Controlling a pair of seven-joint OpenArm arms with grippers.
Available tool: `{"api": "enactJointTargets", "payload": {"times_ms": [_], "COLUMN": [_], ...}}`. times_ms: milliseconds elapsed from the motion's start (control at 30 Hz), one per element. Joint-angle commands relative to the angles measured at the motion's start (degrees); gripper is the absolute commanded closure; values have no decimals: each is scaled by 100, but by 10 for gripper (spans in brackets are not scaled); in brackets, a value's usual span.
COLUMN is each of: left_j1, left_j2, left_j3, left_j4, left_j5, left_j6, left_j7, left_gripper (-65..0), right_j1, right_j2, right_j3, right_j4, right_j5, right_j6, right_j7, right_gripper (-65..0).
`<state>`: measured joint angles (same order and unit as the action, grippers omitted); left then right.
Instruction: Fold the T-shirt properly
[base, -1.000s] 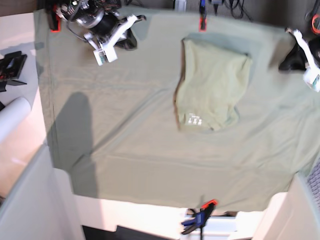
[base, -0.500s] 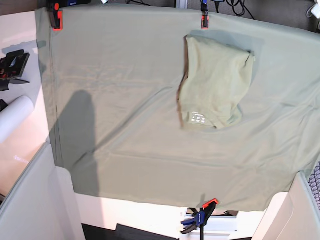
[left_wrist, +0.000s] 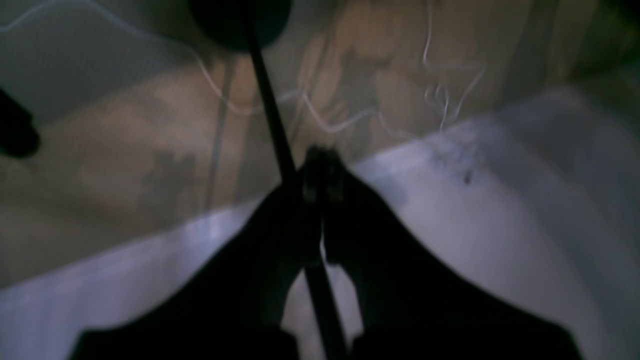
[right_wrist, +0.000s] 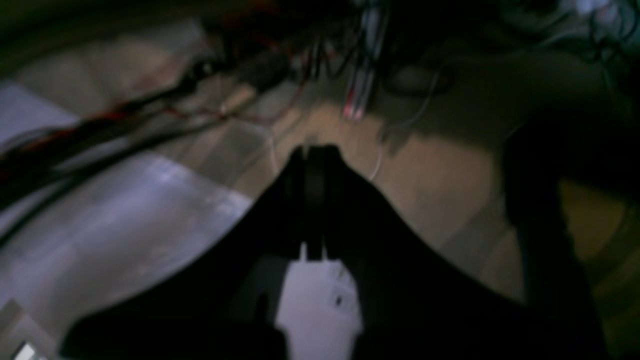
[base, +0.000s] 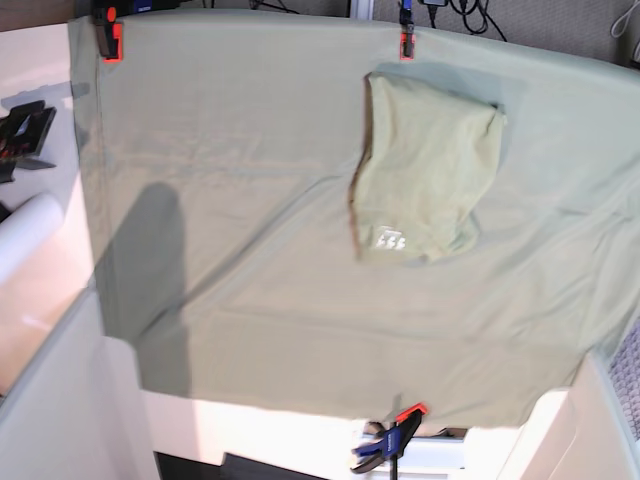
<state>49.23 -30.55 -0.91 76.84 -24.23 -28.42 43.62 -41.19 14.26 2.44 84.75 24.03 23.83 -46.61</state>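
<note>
Now T-shirt (base: 425, 170) folded on sheet (base: 230, 200); both wrist views blurry, fingers together.

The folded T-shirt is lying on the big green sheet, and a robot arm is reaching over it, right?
No arm is reaching over it. In the base view the folded T-shirt lies alone on the big green sheet, with no arms in sight.

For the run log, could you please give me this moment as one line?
T-shirt: folded on sheet | left gripper: shut, empty, off table | right gripper: shut, empty, off table
</note>
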Motion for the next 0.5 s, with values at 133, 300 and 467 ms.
{"api": "enactJointTargets", "payload": {"times_ms": [133, 300, 467], "left_j1": [-1246, -2664, -3681], "left_j2": [177, 610, 1043], "left_j3": [839, 1530, 2402], "left_j4": [-1563, -3394, -4581], "left_j5": [188, 566, 977], "left_j6": [125, 223, 671], "left_j7": [-31, -256, -748], "left_gripper": [0, 0, 0], "right_j1": [748, 1799, 2804], "right_j2": [28, -9, -114], "right_j3": [-328, -901, -1381], "right_j4": [-1399, -3049, -4343], "right_j5": [-74, -238, -358], "right_j6": [-7, -302, -417], "right_j7": [-22, -57, -55], "right_gripper": [0, 0, 0]}}
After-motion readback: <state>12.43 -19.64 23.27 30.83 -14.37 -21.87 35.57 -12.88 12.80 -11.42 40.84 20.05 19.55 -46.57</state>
